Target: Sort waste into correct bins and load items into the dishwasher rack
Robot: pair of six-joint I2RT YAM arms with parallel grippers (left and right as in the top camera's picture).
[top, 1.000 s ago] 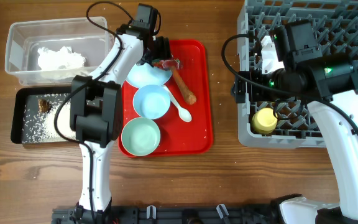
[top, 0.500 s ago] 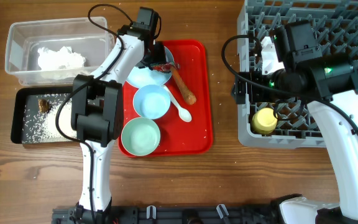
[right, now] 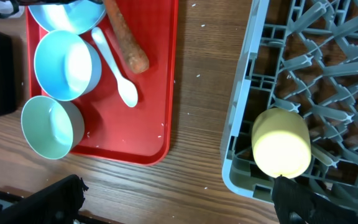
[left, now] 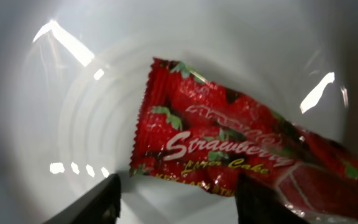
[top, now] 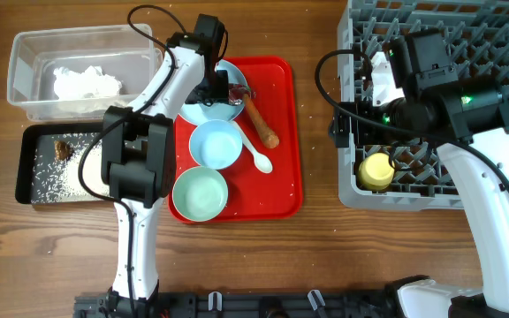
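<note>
My left gripper (left: 179, 205) is open and low over the round light blue plate (top: 203, 110), with the red snack wrapper (left: 229, 152) lying on the plate (left: 73, 124) between its fingers. On the red tray lie the orange-brown stick (top: 262, 122), the white spoon (top: 256, 152), the light blue bowl (top: 214, 144) and the pale green bowl (top: 200, 194). My right gripper (right: 179, 205) is open and empty above the table beside the grey dishwasher rack (top: 502, 44). The yellow cup (right: 281, 143) sits in the rack's near corner.
The clear tub (top: 25, 53) at far left holds white napkins (top: 85, 84). The black tray (top: 26, 168) below it holds rice grains and a brown lump (top: 62, 148). The flat red tray (top: 281, 177) sits mid-table. A few rice grains lie on the wood.
My left gripper has moved down over the plate and now covers part of the wrapper in the overhead view. The right arm has not moved.
</note>
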